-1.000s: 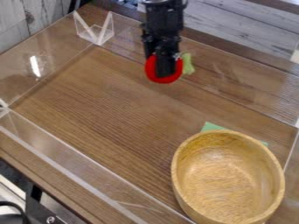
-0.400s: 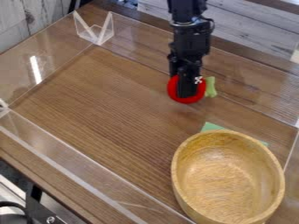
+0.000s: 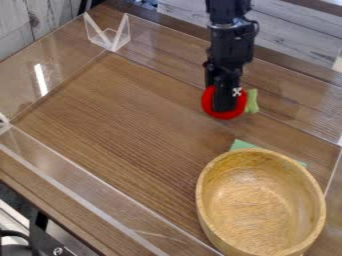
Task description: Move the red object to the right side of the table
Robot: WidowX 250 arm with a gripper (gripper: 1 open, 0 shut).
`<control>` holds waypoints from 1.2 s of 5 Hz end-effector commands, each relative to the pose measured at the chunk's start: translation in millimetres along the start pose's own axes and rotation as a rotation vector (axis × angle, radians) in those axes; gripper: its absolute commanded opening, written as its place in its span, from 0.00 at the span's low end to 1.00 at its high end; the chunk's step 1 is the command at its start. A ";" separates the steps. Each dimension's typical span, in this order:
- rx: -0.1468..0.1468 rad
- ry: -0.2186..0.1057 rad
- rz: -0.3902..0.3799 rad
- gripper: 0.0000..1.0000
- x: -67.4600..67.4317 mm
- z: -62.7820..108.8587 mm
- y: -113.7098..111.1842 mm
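The red object (image 3: 225, 104) is a small round bright-red toy with a light-green tuft on its right side. My black gripper (image 3: 223, 93) comes down on it from above, and its jaws are shut on the toy's upper part. The toy is low over the brown wood-grain table (image 3: 107, 120), right of the middle; I cannot tell whether it touches the surface. The fingertips are hidden against the toy.
A round light wooden bowl (image 3: 261, 203) stands at the front right, partly over a flat green cloth piece (image 3: 246, 148). Low clear acrylic walls (image 3: 80, 185) edge the table. A clear folded stand (image 3: 107, 31) sits at the back left.
My gripper has carried the red object to the right and a little toward the front, lower over the table. The bowl and cloth have not moved.
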State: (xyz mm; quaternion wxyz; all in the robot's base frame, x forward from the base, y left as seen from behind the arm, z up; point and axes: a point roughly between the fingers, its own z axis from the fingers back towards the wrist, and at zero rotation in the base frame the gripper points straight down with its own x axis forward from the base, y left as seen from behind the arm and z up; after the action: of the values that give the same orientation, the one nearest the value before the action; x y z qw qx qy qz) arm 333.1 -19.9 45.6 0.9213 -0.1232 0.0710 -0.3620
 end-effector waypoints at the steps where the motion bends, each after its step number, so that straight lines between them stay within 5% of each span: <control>1: 0.045 -0.048 0.002 0.00 12.3 12.4 2.2; 3: 0.052 -0.088 0.130 0.00 9.5 9.6 4.8; 5: 0.065 -0.118 0.204 0.00 10.1 40.9 2.1; 6: 0.075 -0.113 0.157 0.00 3.0 61.3 4.5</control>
State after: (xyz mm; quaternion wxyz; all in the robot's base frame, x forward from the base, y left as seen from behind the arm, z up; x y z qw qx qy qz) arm 343.5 -11.2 68.0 0.9509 -0.1232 0.0663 -0.2761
